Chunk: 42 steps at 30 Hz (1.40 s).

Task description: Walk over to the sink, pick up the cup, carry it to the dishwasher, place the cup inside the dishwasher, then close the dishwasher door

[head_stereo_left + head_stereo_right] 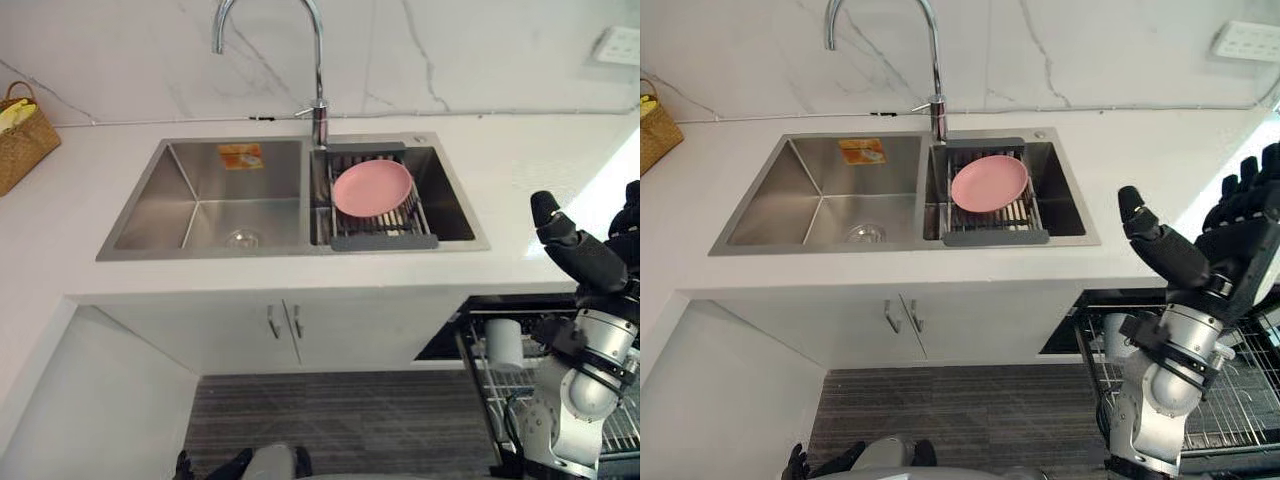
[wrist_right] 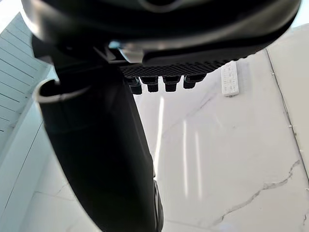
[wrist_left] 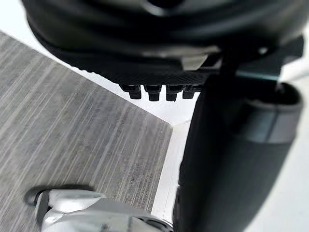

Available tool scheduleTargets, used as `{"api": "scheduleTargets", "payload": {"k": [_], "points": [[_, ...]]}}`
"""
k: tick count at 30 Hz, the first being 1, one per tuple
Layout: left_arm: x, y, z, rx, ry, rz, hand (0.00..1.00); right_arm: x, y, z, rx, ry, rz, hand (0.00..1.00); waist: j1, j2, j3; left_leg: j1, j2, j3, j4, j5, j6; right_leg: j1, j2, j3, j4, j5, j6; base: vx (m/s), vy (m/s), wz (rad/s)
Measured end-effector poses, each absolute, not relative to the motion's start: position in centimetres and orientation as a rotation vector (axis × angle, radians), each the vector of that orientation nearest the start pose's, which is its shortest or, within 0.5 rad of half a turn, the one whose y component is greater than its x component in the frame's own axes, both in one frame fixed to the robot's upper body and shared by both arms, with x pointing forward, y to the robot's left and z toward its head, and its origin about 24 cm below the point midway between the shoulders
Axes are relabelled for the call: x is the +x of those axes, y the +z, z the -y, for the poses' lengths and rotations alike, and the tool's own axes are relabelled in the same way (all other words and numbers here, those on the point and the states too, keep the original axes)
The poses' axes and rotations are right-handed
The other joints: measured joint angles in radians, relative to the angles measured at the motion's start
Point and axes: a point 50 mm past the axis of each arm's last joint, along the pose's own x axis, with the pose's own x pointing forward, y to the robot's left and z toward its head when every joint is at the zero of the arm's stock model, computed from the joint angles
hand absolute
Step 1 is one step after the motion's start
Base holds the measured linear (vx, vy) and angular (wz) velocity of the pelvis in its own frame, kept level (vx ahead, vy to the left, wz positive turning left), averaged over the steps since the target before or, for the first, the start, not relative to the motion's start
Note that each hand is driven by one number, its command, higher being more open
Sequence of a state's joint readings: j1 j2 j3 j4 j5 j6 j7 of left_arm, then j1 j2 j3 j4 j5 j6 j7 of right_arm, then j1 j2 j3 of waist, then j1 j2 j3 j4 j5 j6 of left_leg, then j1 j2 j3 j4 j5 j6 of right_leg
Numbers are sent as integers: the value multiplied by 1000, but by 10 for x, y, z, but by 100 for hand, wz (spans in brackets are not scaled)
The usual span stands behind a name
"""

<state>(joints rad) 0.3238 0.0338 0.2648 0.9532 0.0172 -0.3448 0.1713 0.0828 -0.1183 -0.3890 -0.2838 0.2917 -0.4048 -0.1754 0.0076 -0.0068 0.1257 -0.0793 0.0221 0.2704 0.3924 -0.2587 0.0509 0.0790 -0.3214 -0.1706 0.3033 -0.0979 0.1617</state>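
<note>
Left eye view: we see the right hand (image 1: 605, 262) raised beside the counter, fingers straight and spread, holding nothing. Below those fingers, well apart from them, a white cup (image 1: 505, 342) stands in the open dishwasher's rack (image 1: 497, 395). The sink (image 1: 190, 200) holds no cup (just a pink plate (image 1: 371, 187)). We judge the placing done, with only the door left to close.

Right eye view: the same.

Left wrist view: the left hand (image 3: 159, 63) hangs over the floor, fingers relaxed and empty.

Right wrist view: the fingertips (image 2: 166, 84) face the wall, with nothing between them and the thumb.
</note>
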Motion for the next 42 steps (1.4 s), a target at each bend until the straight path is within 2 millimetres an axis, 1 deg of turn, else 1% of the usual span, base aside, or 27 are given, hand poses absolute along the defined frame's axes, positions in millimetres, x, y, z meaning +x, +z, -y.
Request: {"api": "scheduleTargets", "payload": {"k": [1, 2, 3, 4, 6, 7, 9, 10, 11, 12, 13, 15, 17, 21, 23, 25, 26, 27, 28, 29, 30, 31, 32, 34, 37, 40, 42], "points": [[35, -148, -220, 83, 492, -917, 100, 194, 134, 267, 86, -533, 672, 100, 0, -1, 0, 32, -3, 4, -25, 1, 1, -27, -9, 0, 81, 5, -10, 224, 61, -18], [37, -148, -221, 127, 458, -914, 100, 194, 135, 267, 82, -522, 673, 100, -4, -2, 0, 93, -7, 10, -75, 2, 4, -87, -23, 14, 242, 32, -51, 218, 45, -14], [38, -147, -222, 147, 441, -910, 100, 194, 135, 266, 82, -513, 673, 100, -8, -2, -2, 119, -6, 11, -98, 3, 6, -117, -24, 32, 311, 35, -74, 303, 39, -8], [43, -145, -226, 180, 415, -894, 100, 196, 135, 264, 114, -460, 680, 100, -25, -10, -13, 167, -5, 13, -154, 10, -2, -196, -12, 35, 420, -19, -82, 261, 11, 0], [50, -143, -231, 192, 417, -874, 100, 196, 135, 263, 168, -406, 690, 100, -31, -20, -22, 183, 2, 15, -180, 14, -9, -235, 11, 7, 391, -54, -82, 197, -27, -1], [63, -141, -234, 199, 418, -846, 100, 198, 135, 261, 234, -333, 706, 100, -35, -22, -22, 191, 18, 14, -193, 17, -21, -267, 58, -35, 278, -68, -90, 287, -109, -4], [77, -138, -235, 200, 416, -813, 100, 200, 133, 257, 256, -272, 706, 100, -35, -19, -19, 196, 42, 12, -190, 16, -35, -283, 117, -57, 126, -56, -98, 333, -179, -9], [86, -134, -238, 208, 418, -778, 100, 205, 129, 249, 251, -213, 684, 100, -36, -35, -21, 211, 59, 9, -158, 3, -60, -265, 177, -46, -98, 116, -138, 216, -155, -7], [87, -133, -238, 208, 418, -773, 100, 205, 129, 248, 251, -206, 683, 100, -37, -35, -20, 217, 62, 9, -151, -3, -71, -258, 182, -42, -122, 169, -147, 294, -219, -9], [91, -134, -233, 186, 419, -768, 100, 208, 130, 247, 234, -190, 674, 100, -39, -7, -10, 234, 93, -5, -120, -30, -99, -210, 219, -42, -148, 194, -126, 183, -121, -11], [88, -136, -232, 169, 442, -785, 100, 210, 129, 245, 236, -182, 670, 100, -34, -7, -4, 228, 104, -13, -108, -35, -101, -201, 231, -33, -158, 195, -128, 284, -210, -29], [83, -137, -230, 174, 430, -799, 100, 211, 132, 250, 235, -205, 681, 100, -21, 8, 10, 233, 116, -49, -173, -26, -107, -191, 265, -22, -182, 192, -133, 149, -141, -26], [79, -138, -230, 193, 422, -810, 100, 209, 131, 252, 228, -214, 680, 100, -24, 1, 18, 259, 127, -70, -197, -17, -123, -147, 278, -33, -235, 200, -130, 48, -37, 9], [79, -138, -227, 258, 395, -803, 100, 209, 137, 251, 197, -169, 691, 100, -17, -2, 14, 285, 129, -70, -213, -20, -128, -80, 289, -40, -335, 239, -121, 13, 22, 9], [78, -137, -227, 270, 405, -790, 100, 210, 137, 252, 177, -143, 672, 100, -19, 9, 16, 276, 145, -71, -200, -43, -136, -80, 300, -51, -335, 234, -123, 5, -8, 10], [76, -136, -227, 300, 400, -787, 100, 208, 135, 254, 161, -134, 646, 100, -18, 12, 19, 235, 160, -77, -120, -50, -140, -77, 304, -65, -334, 210, -126, 9, -37, 21], [75, -136, -228, 322, 391, -785, 100, 205, 135, 258, 137, -141, 637, 100, -19, 8, 17, 177, 167, -77, -2, -50, -140, -66, 302, -79, -335, 204, -135, 33, -18, 36], [72, -137, -223, 323, 380, -788, 100, 203, 138, 263, 99, -156, 637, 100, -20, 15, 20, 137, 171, -79, 104, -43, -135, -44, 291, -87, -337, 201, -149, 45, 0, 31], [71, -138, -220, 320, 373, -790, 100, 203, 139, 265, 80, -167, 638, 100, -16, 10, 26, 113, 171, -80, 149, -45, -125, -36, 278, -85, -338, 199, -151, 46, 55, 12], [69, -137, -218, 325, 364, -783, 100, 202, 140, 267, 74, -194, 643, 100, -1, 6, 25, 99, 145, -83, 100, -77, -103, -31, 252, -75, -342, 199, -148, 21, 53, -5], [69, -137, -217, 332, 358, -777, 100, 202, 140, 269, 74, -208, 644, 100, -1, 10, 23, 91, 128, -88, 42, -75, -99, -31, 243, -73, -345, 202, -143, -7, 50, -7], [68, -137, -214, 338, 357, -766, 100, 203, 140, 271, 43, -217, 631, 100, -4, 35, 12, 77, 112, -102, -87, 15, -104, -31, 245, -74, -357, 207, -131, -4, 64, -26], [62, -137, -215, 351, 358, -778, 100, 205, 135, 270, 33, -208, 586, 100, 3, 42, 8, 98, 106, -94, -113, 52, -108, -20, 246, -51, -375, 217, -116, 28, 59, -22], [64, -137, -219, 373, 349, -778, 100, 205, 132, 270, -30, -222, 544, 100, -7, 38, 10, 134, 72, -88, -197, 89, -101, -15, 221, -51, -388, 231, -97, 43, 52, -7], [63, -137, -221, 384, 344, -789, 100, 206, 135, 273, -144, -218, 522, 100, -13, 32, 10, 144, 53, -88, -240, 109, -92, -25, 208, -53, -388, 233, -92, 14, 38, 4], [63, -136, -229, 408, 348, -790, 100, 209, 143, 275, -324, -178, 499, 100, -13, 20, 6, 151, 46, -92, -256, 117, -91, -28, 204, -58, -388, 233, -90, 35, 20, 5], [61, -134, -239, 434, 355, -797, 100, 212, 147, 275, -510, -131, 456, 100, -13, 4, -3, 155, 44, -94, -260, 118, -89, -25, 205, -61, -388, 233, -90, 5, 3, 2]]}}
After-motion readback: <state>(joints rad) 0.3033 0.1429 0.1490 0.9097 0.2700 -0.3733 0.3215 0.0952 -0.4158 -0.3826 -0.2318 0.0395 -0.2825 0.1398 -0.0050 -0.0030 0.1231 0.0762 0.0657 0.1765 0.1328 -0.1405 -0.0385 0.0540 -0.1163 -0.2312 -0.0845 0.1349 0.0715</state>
